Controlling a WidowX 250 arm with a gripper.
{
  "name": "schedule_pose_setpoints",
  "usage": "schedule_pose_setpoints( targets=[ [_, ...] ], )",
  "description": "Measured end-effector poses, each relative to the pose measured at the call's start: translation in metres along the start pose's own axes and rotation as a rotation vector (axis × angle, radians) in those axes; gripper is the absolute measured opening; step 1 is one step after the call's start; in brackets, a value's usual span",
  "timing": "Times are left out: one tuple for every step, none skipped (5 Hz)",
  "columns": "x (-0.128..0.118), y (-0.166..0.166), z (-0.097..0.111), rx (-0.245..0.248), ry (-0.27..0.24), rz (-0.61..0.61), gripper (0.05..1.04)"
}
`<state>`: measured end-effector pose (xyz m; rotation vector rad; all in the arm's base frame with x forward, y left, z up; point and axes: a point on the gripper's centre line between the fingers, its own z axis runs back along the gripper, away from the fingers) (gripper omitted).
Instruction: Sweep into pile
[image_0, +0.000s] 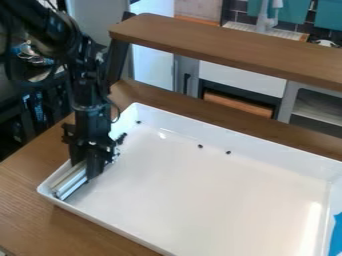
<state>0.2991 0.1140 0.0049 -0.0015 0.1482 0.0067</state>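
The black gripper (87, 161) hangs over the left end of the white tray (200, 185), pointing down. It is shut on a silver, bar-like tool (70, 182), which lies low along the tray's left wall and slants toward the near left corner. One small dark piece (138, 122) sits near the back left corner. Another dark piece (200, 146) and a third dark piece (228, 152) lie apart from each other by the back wall. Part of the tool is hidden behind the gripper.
The tray stands on a brown wooden table (23, 182). A raised wooden shelf (234, 47) runs across behind it, with a dark support at its left end close to the arm. A blue item (336, 235) is at the tray's right edge.
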Motion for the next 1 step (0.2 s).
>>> schedule_pose_setpoints(
  targets=[
    [0.0213,-0.0424,0.0257,-0.056,0.006,0.067,0.405]
  ],
)
